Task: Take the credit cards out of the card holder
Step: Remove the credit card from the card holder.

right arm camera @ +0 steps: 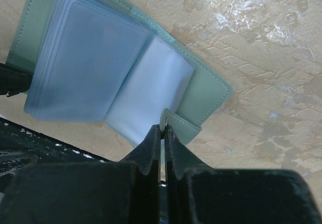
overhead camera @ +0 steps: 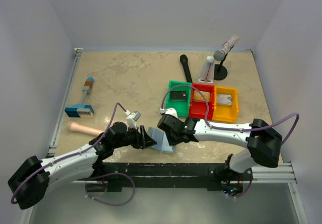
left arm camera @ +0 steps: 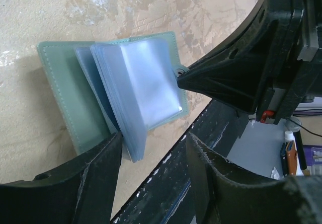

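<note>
- Nearest, by the table's front edge, the soft grey-green bifold card holder (left arm camera: 58, 90) lies spread open on the mottled beige table (overhead camera: 131, 78). Its clear plastic sleeves (left arm camera: 143, 83) are fanned up.
- The right gripper (right arm camera: 162, 129) has its jaws pinched tight on the holder's snap tab (right arm camera: 183, 127).
- The left gripper (left arm camera: 155, 142) stands partly open astride the sleeves' lower corner, clamping nothing.
- Farther back, the credit cards lie in three plastic bins:
  - a dark card (overhead camera: 177, 95) in the green bin (overhead camera: 178, 83)
  - a tan card (overhead camera: 200, 97) in the red bin (overhead camera: 203, 85)
  - a pale grey card (overhead camera: 225, 100) in the yellow bin (overhead camera: 227, 88)
</note>
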`<state>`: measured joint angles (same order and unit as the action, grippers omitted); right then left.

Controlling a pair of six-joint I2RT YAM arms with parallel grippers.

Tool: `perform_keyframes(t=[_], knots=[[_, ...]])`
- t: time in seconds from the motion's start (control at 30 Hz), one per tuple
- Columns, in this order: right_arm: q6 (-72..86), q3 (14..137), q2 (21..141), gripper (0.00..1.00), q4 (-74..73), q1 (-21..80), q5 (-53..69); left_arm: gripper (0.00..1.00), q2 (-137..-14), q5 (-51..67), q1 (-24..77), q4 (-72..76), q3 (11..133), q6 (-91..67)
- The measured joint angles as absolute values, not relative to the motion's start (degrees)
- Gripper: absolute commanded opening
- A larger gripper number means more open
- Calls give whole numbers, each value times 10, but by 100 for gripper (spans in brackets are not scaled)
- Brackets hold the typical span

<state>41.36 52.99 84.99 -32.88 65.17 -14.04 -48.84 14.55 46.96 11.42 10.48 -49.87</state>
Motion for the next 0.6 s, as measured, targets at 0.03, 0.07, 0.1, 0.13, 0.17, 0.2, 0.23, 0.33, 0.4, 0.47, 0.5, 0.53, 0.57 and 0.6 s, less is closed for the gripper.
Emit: perform_keyframes(t=[0.03,0.07,0.1,0.13,0.17,0.2,0.23,0.33,0.4,0.47,0.5,0.53,0.57,0.6], knots=[[414,530,850,0,-329,652,-140,58,-488,148,470,117,105,-499],[414,530,850,0,-328,652,-140,58,-488,150,470,120,105,-498],[414,530,850,0,-326,652,-140,58,-489,152,470,122,105,-498],[414,530,850,0,-325,652,-140,58,-489,154,470,125,105,-498],[414,530,850,0,-324,652,-140,58,-489,155,470,127,105,-498],[414,530,850,0,-324,652,-140,58,-490,157,470,128,105,-498],[414,529,850,0,-324,652,-140,58,-491,159,470,128,105,-498],[414,528,850,0,-322,652,-140,58,-494,164,470,128,108,-498],[414,524,850,0,-321,652,-140,58,-496,165,470,129,111,-498],[415,520,850,0,-323,652,-140,58,-497,166,471,128,115,-497],[416,518,849,0,-324,652,-140,58,-497,167,471,128,118,-497],[416,517,849,0,-324,652,-140,59,-497,167,472,129,120,-496],[416,515,847,0,-324,652,-140,59,-497,167,473,128,124,-495],[417,511,843,0,-324,652,-140,59,-497,167,474,128,127,-493]])
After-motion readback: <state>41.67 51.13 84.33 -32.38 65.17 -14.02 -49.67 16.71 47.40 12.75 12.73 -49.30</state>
